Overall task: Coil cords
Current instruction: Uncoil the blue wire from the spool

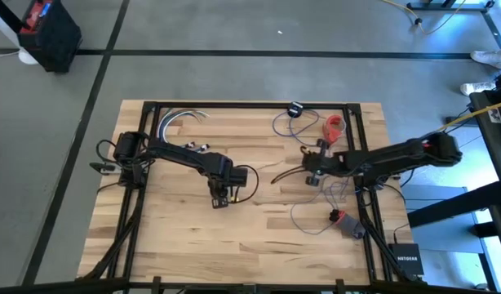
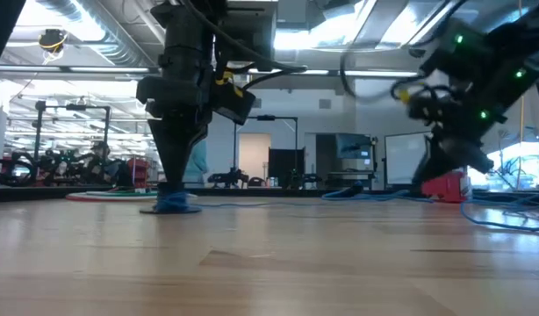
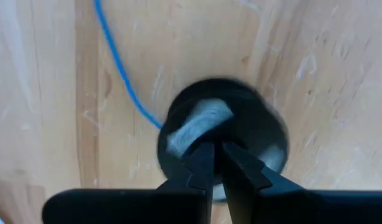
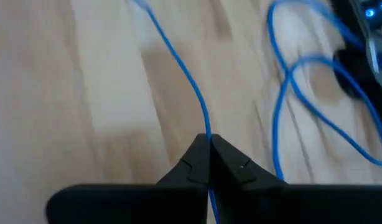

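Note:
The thin blue cord (image 1: 304,219) lies in loose loops on the right half of the wooden table (image 1: 177,245). Its round black disc (image 3: 259,124) with a pale centre lies flat on the table near the middle. My left gripper (image 1: 220,201) stands over the disc, pointing straight down, its fingers shut on the centre. My right gripper (image 1: 307,171) hangs slanting above the table's right half, shut on a stretch of the cord (image 4: 178,62). More loops (image 4: 290,93) lie beyond it. My left gripper comes from above, pointing down, and its two fingertips (image 3: 200,158) close on the disc's pale centre (image 3: 194,124). The disc rests flat on the table, and the cord (image 3: 122,74) leaves from under its rim. My right gripper pinches a single strand of the cord (image 4: 206,130) between its fingertips, slanting down from the table's right side. The strand runs on from the fingers across the table and passes back between them.
A red object (image 1: 335,126) and a small black box (image 1: 296,109) lie near the far right. A red and grey object (image 1: 345,222) sits at the near right, and pale curved cables (image 1: 182,121) at the far left. The near left of the table is bare wood.

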Available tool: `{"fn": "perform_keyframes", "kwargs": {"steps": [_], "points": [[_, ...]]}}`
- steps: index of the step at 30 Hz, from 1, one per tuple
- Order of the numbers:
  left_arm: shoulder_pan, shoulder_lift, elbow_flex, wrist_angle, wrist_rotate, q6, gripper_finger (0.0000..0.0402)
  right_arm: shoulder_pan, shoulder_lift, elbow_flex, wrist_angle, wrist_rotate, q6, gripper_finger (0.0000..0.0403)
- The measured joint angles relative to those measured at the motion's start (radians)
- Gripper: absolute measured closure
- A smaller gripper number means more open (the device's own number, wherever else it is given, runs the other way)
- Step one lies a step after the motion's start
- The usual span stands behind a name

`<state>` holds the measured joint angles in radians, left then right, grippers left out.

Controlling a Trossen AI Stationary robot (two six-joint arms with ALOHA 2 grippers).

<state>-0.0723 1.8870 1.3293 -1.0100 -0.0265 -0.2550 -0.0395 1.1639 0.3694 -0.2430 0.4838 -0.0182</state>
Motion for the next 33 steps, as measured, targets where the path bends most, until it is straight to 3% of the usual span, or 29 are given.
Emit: {"fn": "perform_keyframes", "kwargs": {"steps": [5,11,16,20,28,33], "points": [[0.002,0.001,0.0,0.0,0.0,-0.001,0.038,0.0,-0.041,-0.005,0.153,-0.061,0.046,0.0375],[0.002,0.001,0.0,0.004,0.0,-0.002,0.038,0.0,-0.025,0.0,0.332,-0.28,0.026,0.0303],[0.002,0.001,0.0,0.012,0.0,0.002,0.038,0.0,-0.007,0.01,0.49,-0.318,-0.004,0.0228],[0.002,0.001,0.0,0.018,0.0,0.003,0.038,0.0,0.011,0.01,0.569,-0.312,-0.071,0.0193],[0.002,0.001,0.0,0.033,0.0,0.015,0.038,0.0,0.2,0.013,0.795,-0.293,-0.094,0.0193],[0.003,0.001,0.0,0.033,0.0,0.022,0.038,-0.009,0.408,0.123,0.752,-0.267,-0.042,0.0203]]}}
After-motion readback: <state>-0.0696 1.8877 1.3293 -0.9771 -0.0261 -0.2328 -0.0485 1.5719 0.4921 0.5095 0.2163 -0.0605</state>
